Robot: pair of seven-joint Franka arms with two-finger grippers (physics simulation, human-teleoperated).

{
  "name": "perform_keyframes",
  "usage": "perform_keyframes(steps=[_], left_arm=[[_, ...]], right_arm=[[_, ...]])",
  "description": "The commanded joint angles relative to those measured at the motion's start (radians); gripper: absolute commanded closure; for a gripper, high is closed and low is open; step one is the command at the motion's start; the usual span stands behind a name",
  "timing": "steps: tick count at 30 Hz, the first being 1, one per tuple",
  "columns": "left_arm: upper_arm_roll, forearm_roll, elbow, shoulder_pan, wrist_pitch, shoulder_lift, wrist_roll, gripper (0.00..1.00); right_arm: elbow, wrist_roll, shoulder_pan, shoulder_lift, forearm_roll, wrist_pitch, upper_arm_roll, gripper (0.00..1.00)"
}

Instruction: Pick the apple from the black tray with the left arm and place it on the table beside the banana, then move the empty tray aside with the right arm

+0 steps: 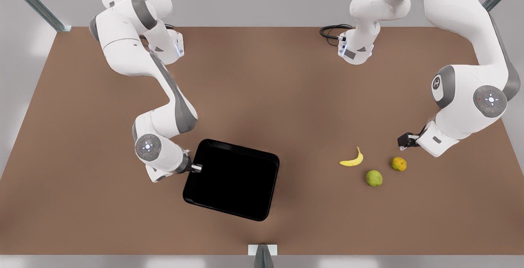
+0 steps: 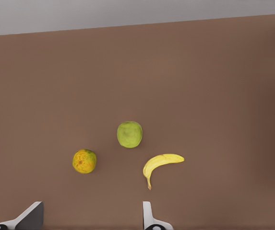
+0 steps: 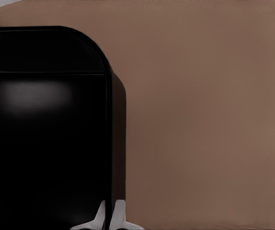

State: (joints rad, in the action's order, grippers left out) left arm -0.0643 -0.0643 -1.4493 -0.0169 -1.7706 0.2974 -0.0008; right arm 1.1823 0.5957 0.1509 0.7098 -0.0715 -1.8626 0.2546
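Flat matte brown worktop (image 1: pixel 262 96) carries everything. Shallow glossy black rectangular tray (image 1: pixel 233 180) is the landmark: empty, sitting skewed on the worktop.

White right arm (image 1: pixel 163 108) reaches down to the tray's edge on the front view's left. Right hand (image 3: pixel 107 221) is clenched on the tray rim, one finger either side of the low wall.

White left arm (image 1: pixel 470 96) sits well away from the tray, on the fruit side. Left hand (image 2: pixel 91 215) is released, fingers spread, holding nothing, hovering near the fruit.

Small curved yellow banana (image 1: pixel 353 159), round yellow-green apple (image 1: pixel 374 178) and mottled orange-yellow round fruit (image 1: pixel 399 164) lie well apart from the tray. Apple rests on the worktop just beside the banana.

Judgement: apple placement done; step in hand is shifting the tray. Next move calls for a steady slide away from the fruit, grip kept firm so the rim doesn't slip.
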Motion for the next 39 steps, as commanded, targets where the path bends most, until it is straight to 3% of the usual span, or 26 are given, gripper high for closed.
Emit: perform_keyframes(steps=[1, 13, 23, 24, 26, 27, 28, 30, 35, 39], left_arm=[[0.0, -0.002, 0.001, 0.0, 0.0, -0.001, -0.001, 0.0], [-0.003, -0.054, 0.035, 0.011, 0.0, 0.022, 0.012, 0.0], [-0.003, -0.055, 0.037, 0.008, 0.0, 0.025, 0.015, 0.0], [-0.002, -0.055, 0.037, 0.008, 0.0, 0.025, 0.015, 0.0], [-0.003, -0.055, 0.037, 0.008, 0.0, 0.025, 0.015, 0.0], [-0.002, -0.055, 0.037, 0.008, 0.0, 0.025, 0.015, 0.0], [-0.002, -0.055, 0.037, 0.008, 0.0, 0.025, 0.015, 0.0], [-0.003, -0.055, 0.037, 0.008, 0.0, 0.025, 0.015, 0.0], [0.0, -0.055, 0.037, 0.005, 0.0, 0.025, 0.019, 0.0], [0.001, -0.055, 0.037, 0.005, 0.0, 0.025, 0.019, 0.0]], right_arm=[[-0.001, -0.307, -0.011, -0.015, -0.005, 0.114, -0.02, 0.86], [-0.015, -0.941, -0.025, -0.049, 0.036, 0.152, -0.351, 0.86], [-0.012, -0.976, -0.033, 0.074, 0.038, -0.013, -0.376, 0.83], [-0.012, -0.978, -0.033, 0.074, 0.038, -0.013, -0.376, 0.78], [-0.012, -0.981, -0.03, 0.074, 0.035, -0.027, -0.376, 0.45], [-0.01, -0.979, -0.028, 0.074, 0.036, -0.053, -0.376, 0.13], [-0.012, -0.975, -0.027, 0.074, 0.036, -0.053, -0.376, 0.0], [-0.012, -0.978, -0.024, 0.054, 0.036, -0.046, -0.379, 0.0], [-0.012, -0.959, 0.019, -0.227, 0.042, 0.072, -0.316, 0.0], [-0.012, -0.958, 0.019, -0.233, 0.042, 0.083, -0.314, 0.0]])
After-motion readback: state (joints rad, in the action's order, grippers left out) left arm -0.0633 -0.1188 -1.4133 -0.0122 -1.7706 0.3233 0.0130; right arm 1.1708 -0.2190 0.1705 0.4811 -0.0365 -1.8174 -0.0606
